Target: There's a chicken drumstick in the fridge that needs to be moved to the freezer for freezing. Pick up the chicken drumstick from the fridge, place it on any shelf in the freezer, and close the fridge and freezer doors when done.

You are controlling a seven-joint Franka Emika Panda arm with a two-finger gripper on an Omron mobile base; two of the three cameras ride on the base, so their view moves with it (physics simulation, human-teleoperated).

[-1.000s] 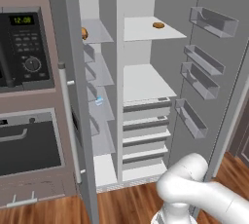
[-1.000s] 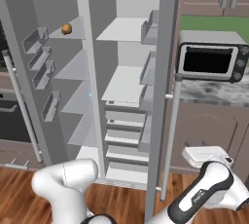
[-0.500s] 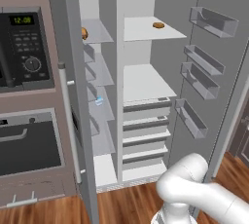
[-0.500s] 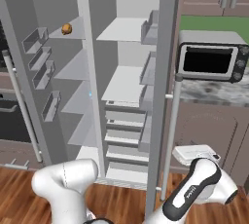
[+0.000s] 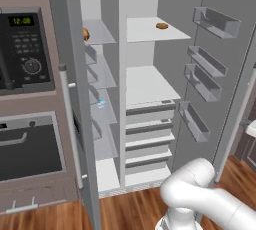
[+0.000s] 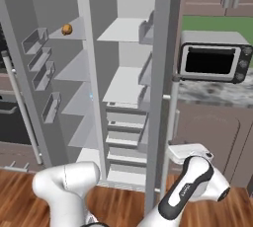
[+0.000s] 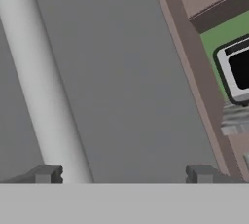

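Fridge door starting to swing closed: fridge and freezer doors (image 7: 121, 72) still open, gripper (image 7: 124, 174) spread wide, now nearer silver handle (image 7: 44, 96).

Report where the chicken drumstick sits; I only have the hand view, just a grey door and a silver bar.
Observer: The chicken drumstick lies on the top shelf of the freezer.
Operator: Confirm the doors' state.
Observer: The freezer door and the fridge door both stand open.
Operator: Name anything else on the shelves.
Observer: A flat brown disc sits on the top white shelf of the fridge.
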